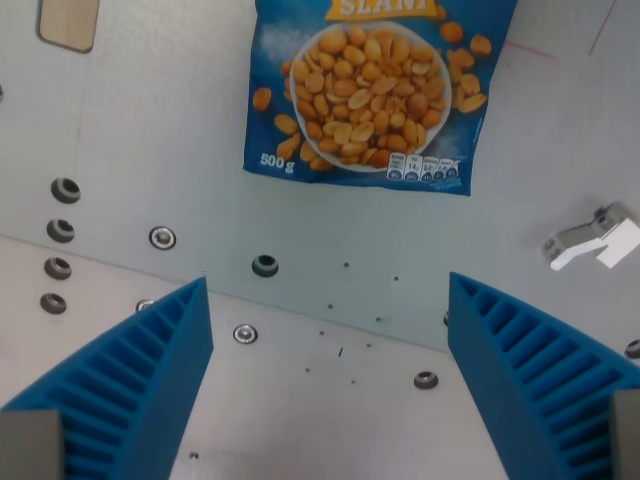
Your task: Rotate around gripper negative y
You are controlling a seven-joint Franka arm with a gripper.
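Observation:
My gripper [328, 300] is open, with its two blue ribbed fingers [150, 370] rising from the bottom corners of the wrist view and nothing between them. A blue bag of salted peanuts [375, 90], marked 500 g, lies flat on the grey table [180, 150] at the top centre, well beyond the fingertips and apart from them. The bag's top edge is cut off by the frame.
Several bolt holes and screws [162, 237] dot the table's left and middle. A seam [300, 310] between two plates runs across among them. A wooden piece [68, 22] sits at the top left, and a small white clip [595, 240] lies at the right.

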